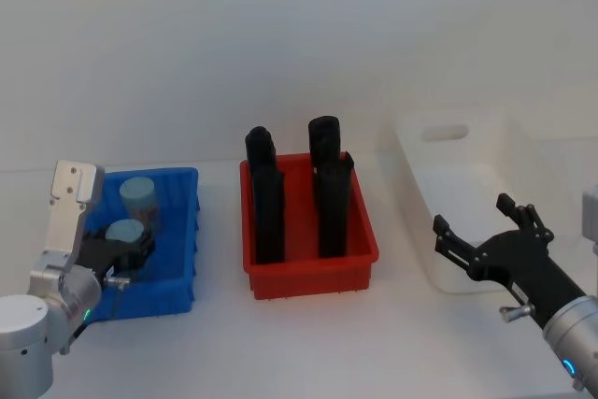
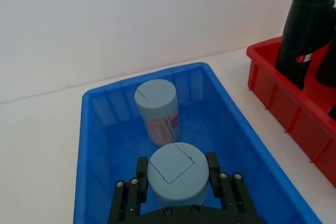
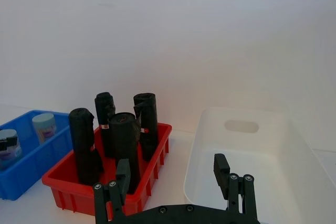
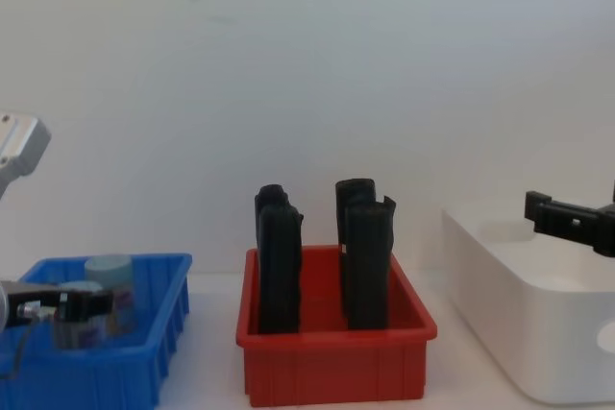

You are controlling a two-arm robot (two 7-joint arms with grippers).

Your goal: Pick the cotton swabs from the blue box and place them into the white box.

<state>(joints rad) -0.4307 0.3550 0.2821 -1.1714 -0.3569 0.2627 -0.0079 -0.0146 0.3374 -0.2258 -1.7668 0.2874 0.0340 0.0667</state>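
Two cotton swabs jars with light blue lids stand in the blue box (image 1: 183,178) at the table's left. My left gripper (image 1: 120,251) reaches into that box and is shut on the nearer jar (image 2: 174,176), a finger (image 2: 142,169) pressed against each side of its lid. The other jar (image 2: 157,109) stands free just beyond it, toward the box's far wall (image 2: 157,85). The white box (image 1: 439,268) sits at the right. My right gripper (image 1: 475,217) hovers open by its near end with nothing between its fingers (image 3: 220,165).
A red bin (image 1: 308,273) holding several tall black objects (image 1: 266,195) stands between the blue and white boxes. A plain white wall runs behind the table. Bare tabletop lies in front of all three containers.
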